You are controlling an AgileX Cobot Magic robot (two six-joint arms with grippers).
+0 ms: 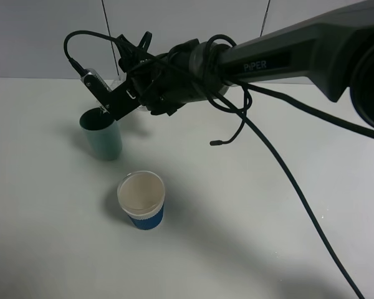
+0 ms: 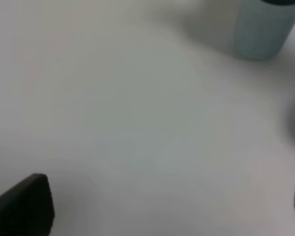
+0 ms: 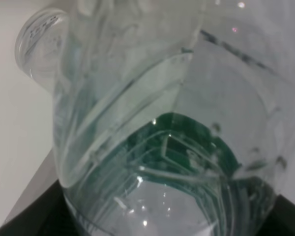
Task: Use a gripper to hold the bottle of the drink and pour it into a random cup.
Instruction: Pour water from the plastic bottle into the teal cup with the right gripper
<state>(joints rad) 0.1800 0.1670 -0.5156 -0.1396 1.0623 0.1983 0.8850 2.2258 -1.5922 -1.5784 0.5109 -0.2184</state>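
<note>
The right gripper (image 1: 105,98), black fingers on a black arm, is clamped on the tilted clear plastic green-labelled bottle (image 3: 162,147) above the teal cup (image 1: 103,138) at the high view's upper left. If the tilt runs off-centre, the stream could miss the rim. Only the right wrist view shows the bottle's neck, and only the high view shows the blue-and-white paper cup (image 1: 141,199).

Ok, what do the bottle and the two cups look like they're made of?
The bottle looks like thin clear plastic, glossy and creased. The teal cup is smooth, probably plastic, though unsure. The blue cup seems paper: matte pale inside, rolled rim.
</note>
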